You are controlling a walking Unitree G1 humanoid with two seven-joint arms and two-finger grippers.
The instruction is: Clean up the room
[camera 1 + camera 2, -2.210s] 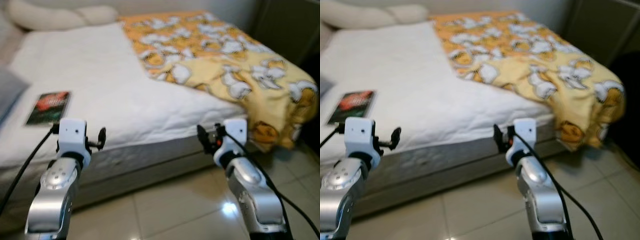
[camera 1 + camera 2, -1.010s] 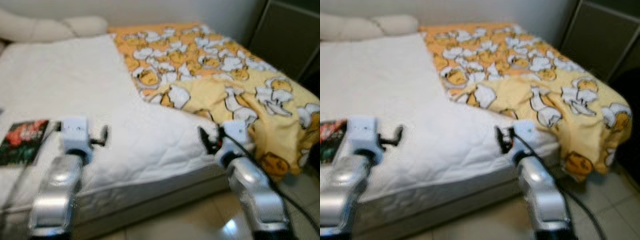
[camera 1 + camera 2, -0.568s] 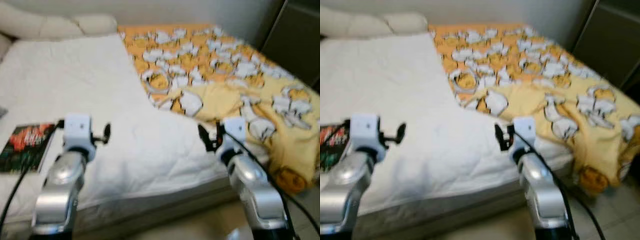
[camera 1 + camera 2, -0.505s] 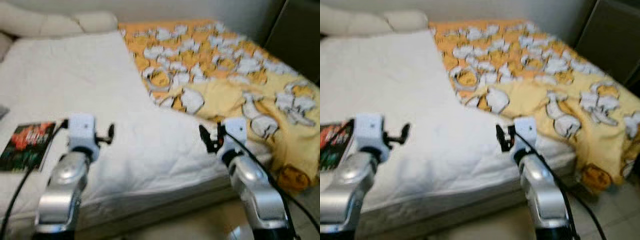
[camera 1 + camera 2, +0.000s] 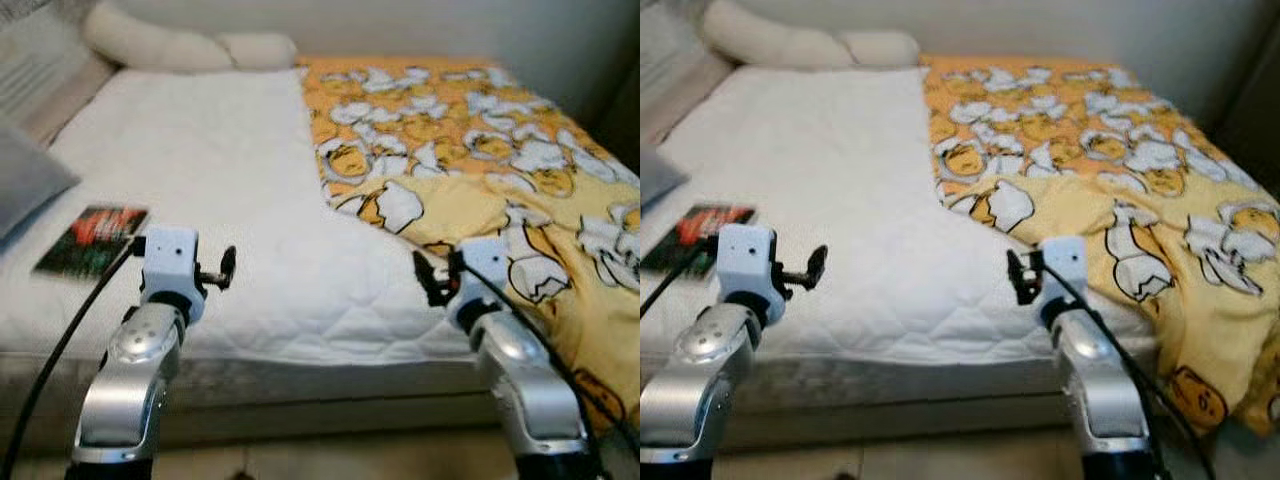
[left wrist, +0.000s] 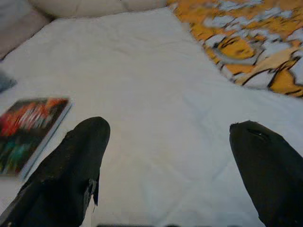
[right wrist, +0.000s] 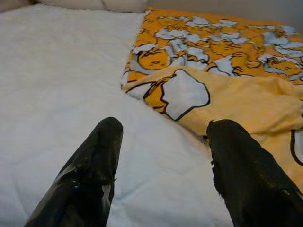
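1. The bed [image 5: 250,190] runs across the frame; its near edge lies along the lower part, just beyond both arms, with a strip of pale floor [image 5: 940,455] below it.
2. The white mattress cover takes the left and centre of the frame. One yellow patterned blanket [image 5: 480,150] covers the right side, its folded-back edge running diagonally from upper centre toward the lower right, and it hangs over the bed's right corner.
3. One book [image 5: 92,238] with a dark red-and-green cover lies flat at the left of the frame, near the bed's front edge, well apart from the blanket.
4. Two cream pillows [image 5: 180,48] lie against the wall in the upper left. A grey cushion [image 5: 30,180] shows at the left edge.
5. The left claw [image 6: 165,156] hovers over the white cover beside the book, fingers spread, gripping nothing.
6. The right claw [image 7: 163,151] hangs before the blanket's folded edge, fingers likewise apart and empty.
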